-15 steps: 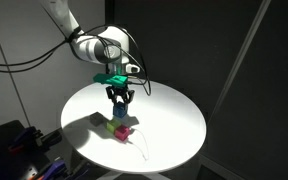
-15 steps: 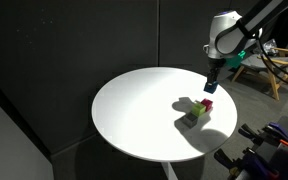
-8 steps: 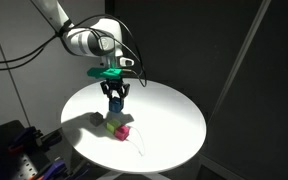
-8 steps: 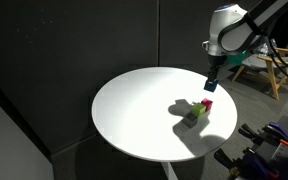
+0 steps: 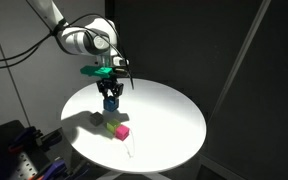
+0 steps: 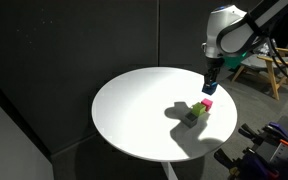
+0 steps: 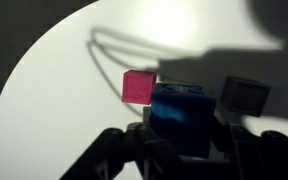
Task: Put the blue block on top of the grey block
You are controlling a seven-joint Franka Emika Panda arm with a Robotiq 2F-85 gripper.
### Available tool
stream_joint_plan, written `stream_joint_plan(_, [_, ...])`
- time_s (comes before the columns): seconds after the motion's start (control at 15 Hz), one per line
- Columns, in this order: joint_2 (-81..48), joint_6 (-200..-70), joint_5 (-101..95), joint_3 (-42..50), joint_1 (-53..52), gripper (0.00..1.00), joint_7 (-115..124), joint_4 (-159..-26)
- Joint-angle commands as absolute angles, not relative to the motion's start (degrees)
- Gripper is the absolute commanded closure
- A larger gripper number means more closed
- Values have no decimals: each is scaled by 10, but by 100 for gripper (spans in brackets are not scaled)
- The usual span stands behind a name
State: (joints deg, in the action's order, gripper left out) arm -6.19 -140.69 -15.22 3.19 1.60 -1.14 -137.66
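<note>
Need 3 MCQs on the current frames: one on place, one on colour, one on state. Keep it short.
1. Where is the blue block?
A. Flat on the table
B. Held in the pincer above the table
C. On top of the grey block

2. In the wrist view, what colour is the block just left of the blue one?
A. Magenta
B. Orange
C. White

3. What is on top of the grey block?
A. The blue block
B. The magenta block
C. Nothing

Answers:
1. B: the pincer grips the blue block clear of the white table.
2. A: the magenta block sits beside it in the wrist view.
3. C: the grey block shows a bare top in the wrist view.
</note>
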Motion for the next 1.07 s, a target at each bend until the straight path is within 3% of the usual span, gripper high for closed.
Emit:
stream_joint_plan(0.0, [-48, -1399, -146, 22, 3, 69, 35, -1386])
stream_joint_plan(1.0, [-93, -1433, -126, -11, -33, 69, 85, -1383])
